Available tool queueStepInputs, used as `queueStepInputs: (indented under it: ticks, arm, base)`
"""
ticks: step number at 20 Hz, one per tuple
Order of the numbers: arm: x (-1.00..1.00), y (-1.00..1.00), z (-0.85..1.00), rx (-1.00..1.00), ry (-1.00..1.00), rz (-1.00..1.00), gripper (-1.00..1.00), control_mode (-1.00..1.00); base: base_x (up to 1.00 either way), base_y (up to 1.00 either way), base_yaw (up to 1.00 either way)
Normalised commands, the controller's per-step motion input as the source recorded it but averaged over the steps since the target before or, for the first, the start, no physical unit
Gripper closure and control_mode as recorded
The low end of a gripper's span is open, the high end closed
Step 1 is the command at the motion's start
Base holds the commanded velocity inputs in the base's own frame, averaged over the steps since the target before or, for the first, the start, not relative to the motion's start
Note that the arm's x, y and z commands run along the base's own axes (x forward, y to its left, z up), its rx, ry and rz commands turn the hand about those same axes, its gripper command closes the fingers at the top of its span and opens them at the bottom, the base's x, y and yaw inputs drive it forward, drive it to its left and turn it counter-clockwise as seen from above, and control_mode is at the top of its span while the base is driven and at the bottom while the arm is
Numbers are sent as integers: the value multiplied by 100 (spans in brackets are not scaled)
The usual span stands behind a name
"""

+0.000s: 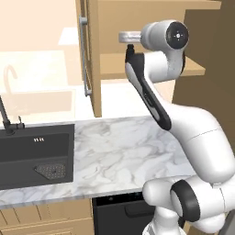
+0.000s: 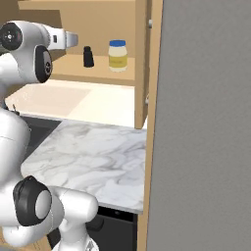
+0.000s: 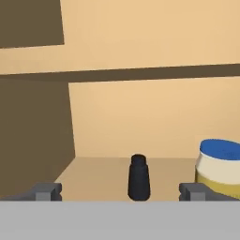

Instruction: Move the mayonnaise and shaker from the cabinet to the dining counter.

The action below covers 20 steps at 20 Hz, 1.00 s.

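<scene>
The shaker [image 3: 138,178] is seen upright on the wooden shelf [image 3: 103,171] inside the open cabinet [image 2: 105,19], with the mayonnaise [image 3: 219,168] standing just beside it, apart from it. The end effector [image 3: 120,191] is held level in front of the shelf, its jaws spread wide with the shaker centred between the fingertips [image 3: 47,191], nothing gripped. Below the cabinet lies a marble countertop [image 1: 124,151] with a black sink [image 1: 32,153].
</scene>
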Motion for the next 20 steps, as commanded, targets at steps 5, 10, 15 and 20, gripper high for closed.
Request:
queueStepInputs:
  ticks: [5, 10, 15, 20]
  arm:
    - [22, -18, -10, 0, 3, -5, -100, -100]
    - [14, -10, -18, 0, 5, -3, -100, -100]
    - [11, -4, -21, 0, 10, -1, -100, -100]
    - [14, 0, -1, 0, 10, 0, -100, -100]
  base:
    - [0, 0, 0]
    - [0, 0, 0]
    - [0, 0, 0]
    - [0, 0, 0]
